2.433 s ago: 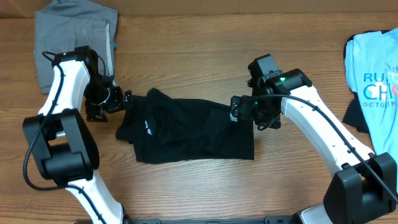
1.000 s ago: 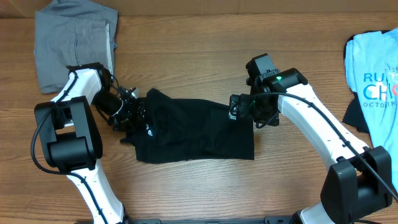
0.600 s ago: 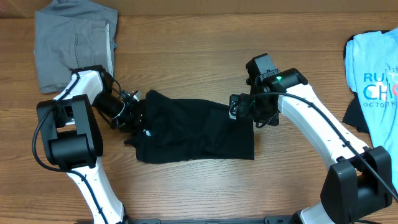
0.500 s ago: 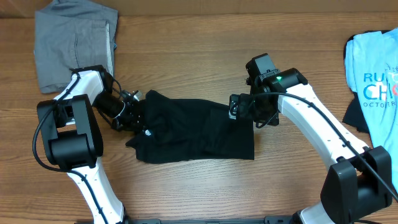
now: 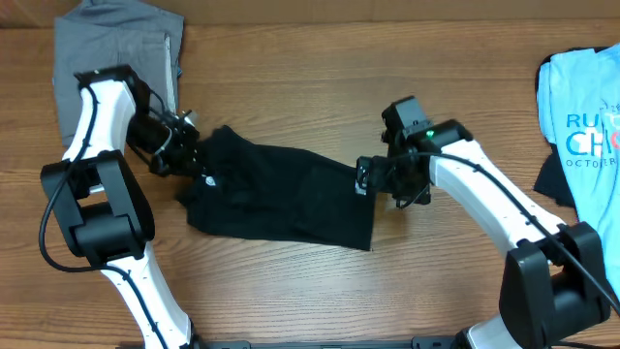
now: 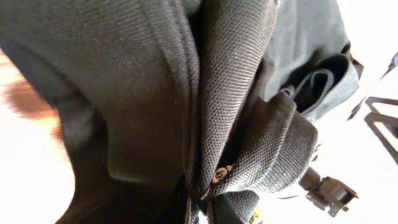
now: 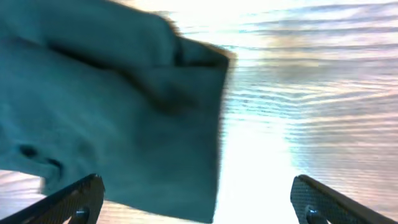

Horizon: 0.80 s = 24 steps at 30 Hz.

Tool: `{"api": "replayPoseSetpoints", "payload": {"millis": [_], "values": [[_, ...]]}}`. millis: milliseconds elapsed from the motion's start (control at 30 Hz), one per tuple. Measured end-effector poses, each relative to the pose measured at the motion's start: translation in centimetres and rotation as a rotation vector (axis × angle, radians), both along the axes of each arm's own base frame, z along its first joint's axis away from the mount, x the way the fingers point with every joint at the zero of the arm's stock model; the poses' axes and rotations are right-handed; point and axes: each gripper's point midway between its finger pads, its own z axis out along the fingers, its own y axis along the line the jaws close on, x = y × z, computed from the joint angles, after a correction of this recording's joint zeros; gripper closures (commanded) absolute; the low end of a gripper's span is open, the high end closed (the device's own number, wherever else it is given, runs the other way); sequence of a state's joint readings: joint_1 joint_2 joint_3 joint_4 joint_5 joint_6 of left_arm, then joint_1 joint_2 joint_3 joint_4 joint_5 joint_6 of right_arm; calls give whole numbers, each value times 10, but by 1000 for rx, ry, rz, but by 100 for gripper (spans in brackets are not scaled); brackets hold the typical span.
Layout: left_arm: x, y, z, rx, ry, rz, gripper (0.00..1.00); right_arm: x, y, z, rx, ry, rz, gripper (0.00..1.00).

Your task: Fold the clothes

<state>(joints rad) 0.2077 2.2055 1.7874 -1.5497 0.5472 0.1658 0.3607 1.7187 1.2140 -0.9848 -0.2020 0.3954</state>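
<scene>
Three garments lie on the table (image 5: pixel 291 87): one black garment (image 5: pixel 281 194), one grey garment (image 5: pixel 111 48) and one light-blue T-shirt (image 5: pixel 581 126). A single piece of dark cloth (image 5: pixel 547 179) shows from under the T-shirt's near edge.

The black garment is stretched between the two grippers, its long side running from one to the other. The left gripper (image 5: pixel 189 155) is at its left end. In the left wrist view the fabric (image 6: pixel 155 93) fills almost everything, gathered into a tight fold that runs down into the jaws, so they are closed on it and holding it.

The right gripper (image 5: pixel 371 179) is at the garment's right end, touching or just over the edge. Its jaws stand wide apart in the right wrist view, with nothing held. One fingertip (image 7: pixel 81 196) sits over the cloth (image 7: pixel 112 106) and the other over bare table (image 7: pixel 323 106). The garment's edge falls between them, nearer the first.

The grey garment lies beyond the left gripper, well apart from the jaws. The T-shirt lies far out past the right gripper, at the table's edge.
</scene>
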Motion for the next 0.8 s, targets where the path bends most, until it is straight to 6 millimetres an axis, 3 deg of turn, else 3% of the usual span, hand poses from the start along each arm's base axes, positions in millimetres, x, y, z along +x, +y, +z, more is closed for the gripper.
{"api": "replayPoseSetpoints", "payload": {"millis": [100,267,533,800], "values": [[6,1,13,40,-8,-3,96,-8,8,-21,60,12,8,0],[2,-23,23,70,-5,-57,96,-13,25,-37,182,-1,29,0],[-16,-101,44,84,-57,-252,96,-20,39,-49,273,43,27,2],[-35,-170,46,86,-111,-407,96,-16,48,-49,323,63,13,2]]}}
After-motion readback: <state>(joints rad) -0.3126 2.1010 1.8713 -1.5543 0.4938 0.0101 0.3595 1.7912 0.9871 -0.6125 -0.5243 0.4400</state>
